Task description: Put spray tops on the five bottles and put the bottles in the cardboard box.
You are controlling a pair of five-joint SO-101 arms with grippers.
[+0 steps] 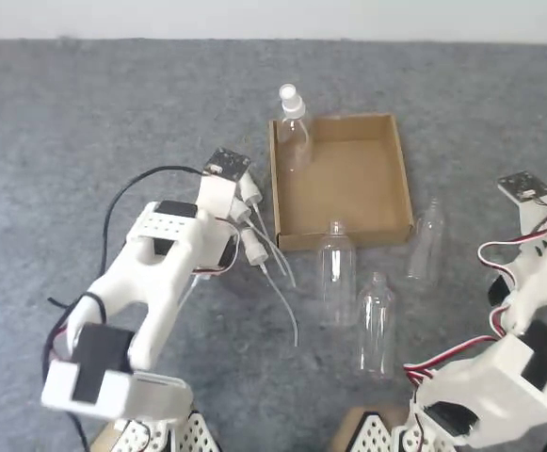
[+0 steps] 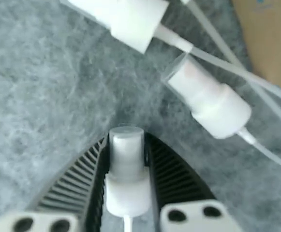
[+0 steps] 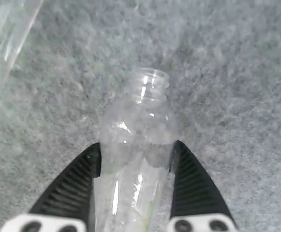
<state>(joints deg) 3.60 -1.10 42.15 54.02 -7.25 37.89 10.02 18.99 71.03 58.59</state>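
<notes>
Our left gripper is closed on a spray top, jaws pressed to either side of it. The top's long axis runs along the fingers, with the nozzle head out toward the tips and the dip tube trailing back toward the wrist. Our right gripper is clamped around the shoulders of an open bottle. This too lies along its fingers, the uncapped mouth pointing out past the tips.

The coming move turns on these two axes. We judge that the tube end must be brought round to face that mouth, and the two lined up end to end. For now the halves are well apart, with the cardboard box and three bare bottles between the arms.

The held top sits low, just beside three loose spray tops on the grey carpet; whether it is lifted clear we cannot tell. A capped bottle stands at the box's far corner on the left arm's side. The bare bottles are nearer our right arm, the tops nearer our left.

We find no label on the bottles or tops. A small bluish mark on the box wall is too blurred to read.
</notes>
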